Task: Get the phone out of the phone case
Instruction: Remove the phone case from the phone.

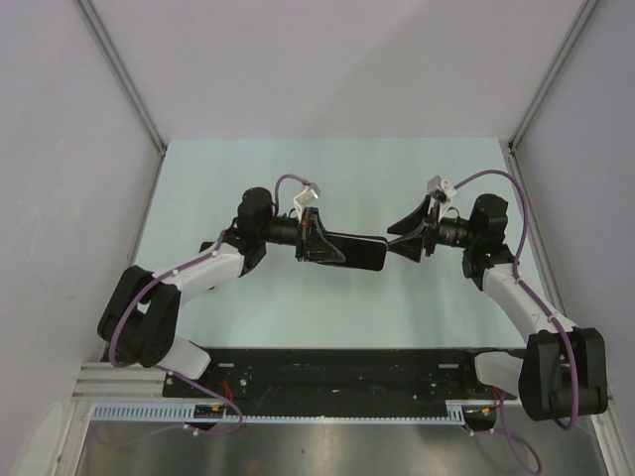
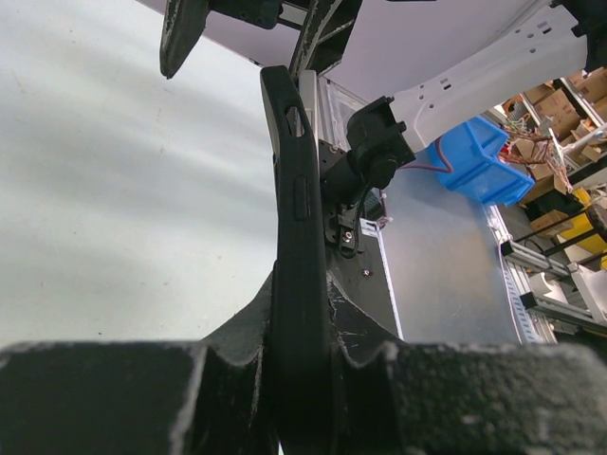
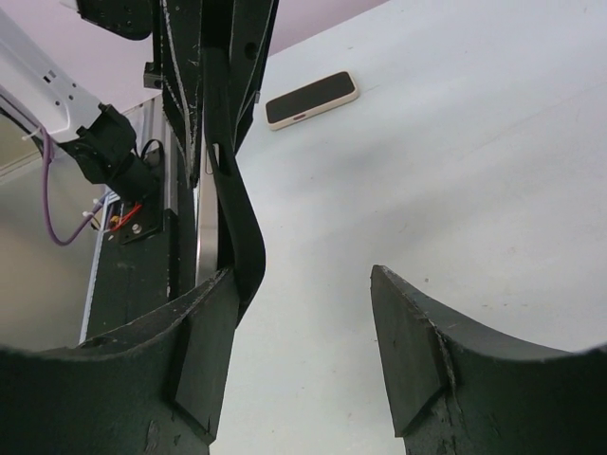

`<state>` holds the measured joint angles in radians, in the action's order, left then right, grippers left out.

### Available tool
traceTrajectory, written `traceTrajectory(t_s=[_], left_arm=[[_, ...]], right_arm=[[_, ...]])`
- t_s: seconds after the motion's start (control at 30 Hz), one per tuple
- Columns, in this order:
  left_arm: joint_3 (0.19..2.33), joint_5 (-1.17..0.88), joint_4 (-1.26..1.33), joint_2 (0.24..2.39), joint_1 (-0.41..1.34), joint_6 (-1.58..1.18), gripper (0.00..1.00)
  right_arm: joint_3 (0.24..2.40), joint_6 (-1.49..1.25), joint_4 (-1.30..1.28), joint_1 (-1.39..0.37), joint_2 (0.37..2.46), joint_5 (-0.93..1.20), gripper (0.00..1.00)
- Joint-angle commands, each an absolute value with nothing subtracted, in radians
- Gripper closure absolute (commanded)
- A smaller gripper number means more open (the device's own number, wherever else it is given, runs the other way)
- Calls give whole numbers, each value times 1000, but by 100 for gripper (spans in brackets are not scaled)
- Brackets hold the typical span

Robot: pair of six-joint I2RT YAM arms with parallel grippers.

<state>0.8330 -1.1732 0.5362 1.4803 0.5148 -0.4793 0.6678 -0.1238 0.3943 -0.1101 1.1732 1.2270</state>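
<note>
Left gripper [image 1: 316, 238] clamps the phone case [image 1: 359, 252]. Right gripper [image 1: 405, 241] has its 2 fingers spread at the case's free end. Phone [image 3: 311, 100] is still in the case. Suggest backing the right arm straight off without snagging the case.

pale table [image 1: 298, 178], blue bin [image 2: 479, 161], cardboard boxes [image 2: 545, 95]

The bench [image 1: 327, 307] has a pale green-white top under soft, even light. Plain grey-white wall panels [image 1: 298, 59] close it on three sides, with aluminium posts [image 1: 124, 74] at the back corners. Beyond the near edge, in the left wrist view, stand a blue bin [image 2: 474, 161], cardboard boxes [image 2: 545, 95] and metal frame rails [image 2: 536, 270]
</note>
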Motion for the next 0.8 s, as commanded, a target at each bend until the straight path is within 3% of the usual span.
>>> traceTrajectory(t_s=[0.0,0.77], left_arm=[[862,-1184,664,1411,509,-469,100],[853,-1164,690,1401,497,-489,100]], right_arm=[[676,-115,387,-127,1181,1285,38],[676,-168,422,-155,1209,1330,36]])
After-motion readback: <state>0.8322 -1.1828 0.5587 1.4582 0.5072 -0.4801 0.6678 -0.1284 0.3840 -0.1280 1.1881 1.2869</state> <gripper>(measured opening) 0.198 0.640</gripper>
